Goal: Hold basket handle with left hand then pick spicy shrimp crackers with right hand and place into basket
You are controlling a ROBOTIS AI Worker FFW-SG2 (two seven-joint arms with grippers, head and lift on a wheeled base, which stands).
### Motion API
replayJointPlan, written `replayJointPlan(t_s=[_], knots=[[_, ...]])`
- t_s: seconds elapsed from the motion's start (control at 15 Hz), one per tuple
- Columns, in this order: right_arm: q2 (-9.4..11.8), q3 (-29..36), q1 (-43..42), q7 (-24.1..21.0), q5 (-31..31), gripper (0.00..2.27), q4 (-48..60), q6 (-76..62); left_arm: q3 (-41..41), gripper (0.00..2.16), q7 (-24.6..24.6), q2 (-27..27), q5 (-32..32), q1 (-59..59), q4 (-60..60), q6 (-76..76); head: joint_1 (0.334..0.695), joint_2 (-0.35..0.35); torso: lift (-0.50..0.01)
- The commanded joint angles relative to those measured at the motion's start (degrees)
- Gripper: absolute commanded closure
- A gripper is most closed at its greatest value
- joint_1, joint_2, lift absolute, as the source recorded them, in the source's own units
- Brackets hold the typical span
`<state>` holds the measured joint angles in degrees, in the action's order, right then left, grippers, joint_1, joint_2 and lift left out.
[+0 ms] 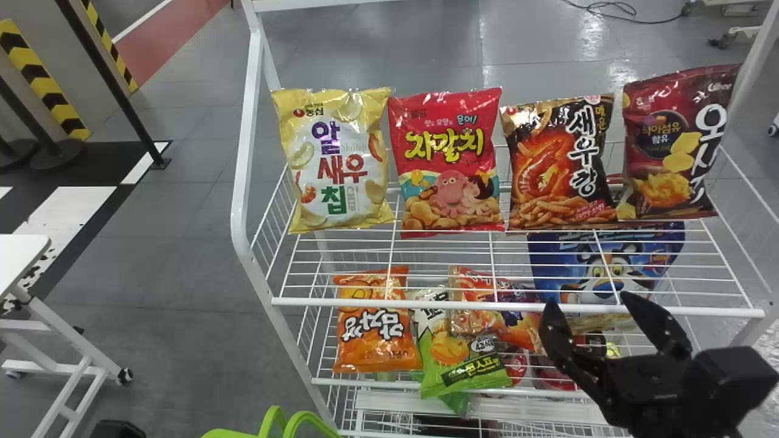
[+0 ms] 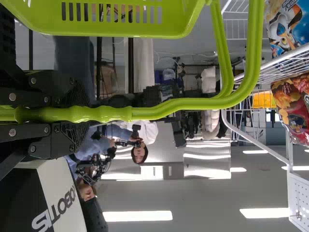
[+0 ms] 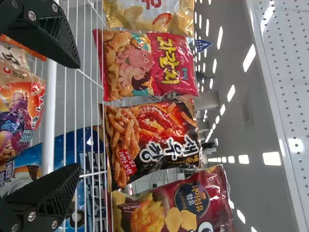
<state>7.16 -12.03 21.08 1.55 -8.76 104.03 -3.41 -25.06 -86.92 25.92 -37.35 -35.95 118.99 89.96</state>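
My right pincer (image 1: pixel 590 301) is spread near one shelf (image 1: pixel 426 303) of four bags (image 1: pixel 447 164), spicy shrimp crackers (image 1: pixel 560 164) third from left (one pack); my left pincer (image 2: pixel 79 114) pinches one basket's (image 2: pixel 106 30) handle (image 2: pixel 193 103).

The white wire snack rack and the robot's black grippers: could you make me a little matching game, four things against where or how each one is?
1. Yellow chip bag
2. Black bag of spicy shrimp crackers
3. Green plastic basket handle
4. Black right gripper

A. open, holding nothing
B. held by the left gripper
C. leftmost on the upper shelf in the head view
D. between the red octopus bag and the maroon bag

Pairs: 1-C, 2-D, 3-B, 4-A
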Motion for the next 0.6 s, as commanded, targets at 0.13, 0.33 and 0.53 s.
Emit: replayJointPlan(t_s=[0.13, 0.33, 0.53], knots=[[-0.4, 0.07, -7.46, -1.2, -0.82, 0.07, -0.06, 8.29, -0.34, 2.14, -0.01, -0.08, 0.0, -0.53, 0.45, 0.07, 0.695, 0.16, -0.037], [-0.4, 0.16, -11.77, -2.78, -0.82, 0.07, -0.5, 12.86, -0.25, 2.14, -0.01, 0.19, 0.0, -0.18, 0.63, 0.07, 0.695, 0.145, -0.037], [-0.75, 0.6, -15.72, -3.92, -1.17, 0.07, -1.38, 15.85, 0.54, 2.14, -0.01, 1.33, 0.09, 1.14, 0.54, 0.07, 0.695, 0.133, -0.037]])
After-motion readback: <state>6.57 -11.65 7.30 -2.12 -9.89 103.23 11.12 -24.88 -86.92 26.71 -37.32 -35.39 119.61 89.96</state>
